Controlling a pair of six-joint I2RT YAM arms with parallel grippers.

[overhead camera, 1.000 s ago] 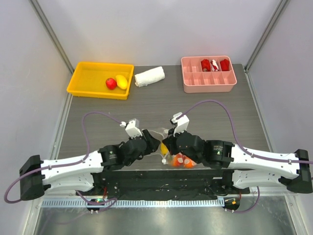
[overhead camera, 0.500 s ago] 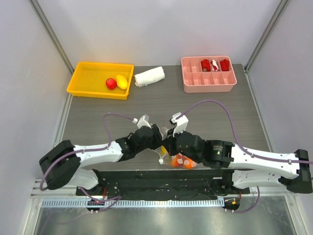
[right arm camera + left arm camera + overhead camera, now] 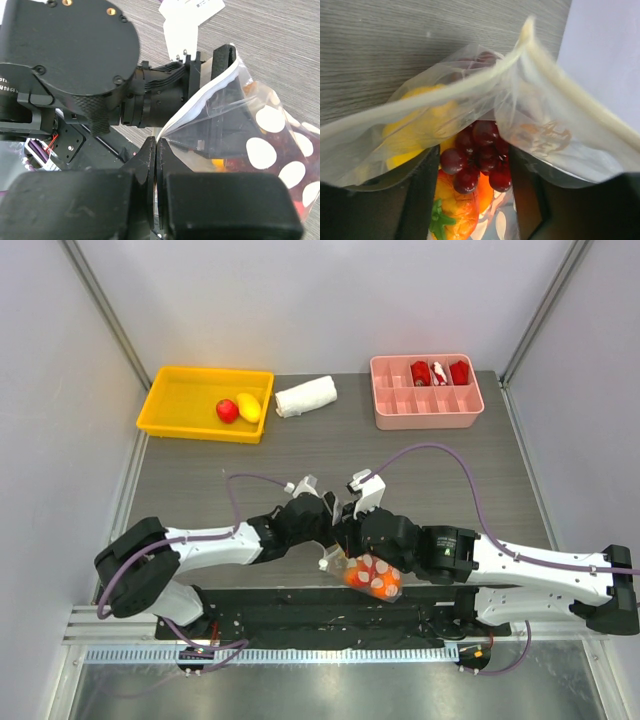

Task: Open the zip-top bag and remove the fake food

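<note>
Where the bench (image 3: 450,480) reaches the upper left of the top view, a yellow tray (image 3: 180,400) holds a red fruit (image 3: 227,411) and a yellow fruit (image 3: 249,407) side by side. A rolled white cloth (image 3: 306,397) lies just right of the tray. Low in the middle, the left pincer (image 3: 472,160) stands with its jaws apart at the mouth of the zip-top bag (image 3: 372,576). Both fingers are inside the bag. Inside the bag sit purple grapes (image 3: 480,150), a yellow piece (image 3: 415,130) and an orange piece (image 3: 455,200). The right pincer (image 3: 156,150) is pressed together on the bag's rim. A pink divided tray (image 3: 425,418) sits at the upper right.
</note>
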